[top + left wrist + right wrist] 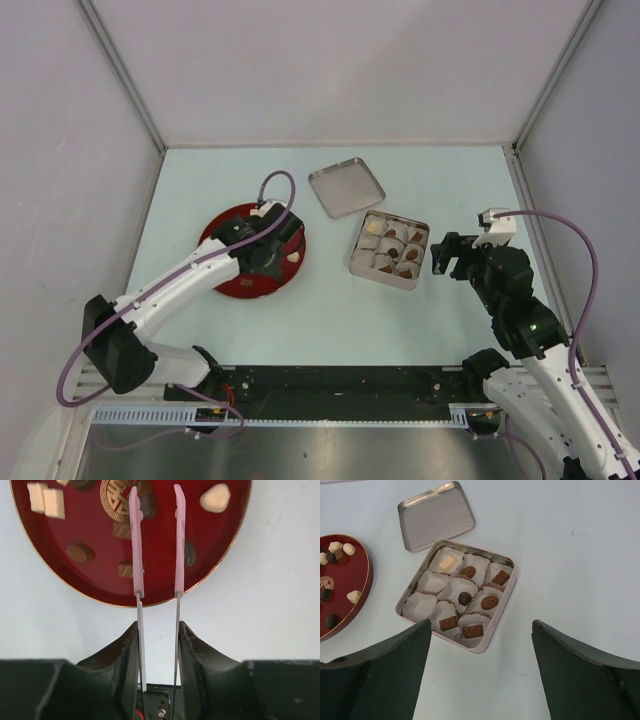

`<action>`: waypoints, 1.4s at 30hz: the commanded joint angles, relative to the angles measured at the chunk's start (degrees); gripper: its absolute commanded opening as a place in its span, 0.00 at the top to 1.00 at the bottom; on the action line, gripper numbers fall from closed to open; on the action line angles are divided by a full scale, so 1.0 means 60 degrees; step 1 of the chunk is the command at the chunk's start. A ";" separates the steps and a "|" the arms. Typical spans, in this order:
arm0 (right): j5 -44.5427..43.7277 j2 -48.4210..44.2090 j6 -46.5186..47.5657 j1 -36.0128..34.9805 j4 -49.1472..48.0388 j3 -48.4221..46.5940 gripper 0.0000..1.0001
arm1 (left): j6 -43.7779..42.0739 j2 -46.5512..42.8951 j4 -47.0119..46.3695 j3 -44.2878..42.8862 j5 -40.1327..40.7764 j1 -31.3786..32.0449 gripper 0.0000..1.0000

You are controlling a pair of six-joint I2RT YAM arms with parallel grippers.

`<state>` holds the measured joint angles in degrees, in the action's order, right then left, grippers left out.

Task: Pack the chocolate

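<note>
**Left arm over the plate, right arm waiting at the tin**

From the top: the left gripper (268, 252) hangs over the red plate (222, 228), and the right gripper (447, 255) sits just beside the tin (354, 264), on the side away from the plate. The lid (346, 187) lies beyond the tin on the table (240, 330).

Left wrist now: the thin fingers (136, 540) stand parallel with a narrow gap, released, nothing pinched. Loose chocolate (215, 498) lies scattered on the plate: a cream piece right of the jaws, brown ones and cream squares to their left.

Right wrist: jaws spread wide and bare. Straight ahead of them sits the open tin, seven paper cups (432, 582) filled and two vacant. The plate shows far left of the jaws.
</note>
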<state>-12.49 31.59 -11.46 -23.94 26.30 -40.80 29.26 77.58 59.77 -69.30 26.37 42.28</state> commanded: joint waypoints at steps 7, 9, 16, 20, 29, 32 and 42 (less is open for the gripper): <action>0.0119 0.0037 0.0094 -0.0111 -0.0341 0.0017 0.14 | 0.1657 -0.1109 -0.0189 0.1558 -0.0278 -0.0879 0.60; 0.0119 0.0052 0.0094 -0.0125 -0.0341 0.0017 0.14 | 0.1716 -0.1167 -0.0395 0.1865 -0.0424 -0.1084 0.60; 0.0104 0.0052 0.0094 -0.0140 -0.0341 0.0017 0.14 | 0.1599 -0.1124 -0.1346 0.2438 -0.0966 -0.1597 0.61; 0.0046 0.0066 0.0109 -0.0140 -0.0341 0.0017 0.14 | 0.1467 -0.0978 -0.1670 0.2526 -0.1157 -0.1744 0.61; 0.0002 0.0081 0.0124 -0.0140 -0.0341 0.0003 0.14 | 0.1306 -0.0772 -0.1846 0.2658 -0.1290 -0.2154 0.61; 0.0002 0.0096 0.0124 -0.0126 -0.0356 0.0017 0.14 | 0.1218 -0.0787 -0.1861 0.2702 -0.1319 -0.2271 0.61; -0.0013 0.0110 0.0109 -0.0111 -0.0341 0.0017 0.14 | 0.1057 -0.0889 -0.1787 0.2790 -0.1319 -0.2506 0.68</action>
<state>-12.14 32.23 -11.46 -24.53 26.20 -40.71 36.58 73.19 50.15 -52.93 18.65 27.92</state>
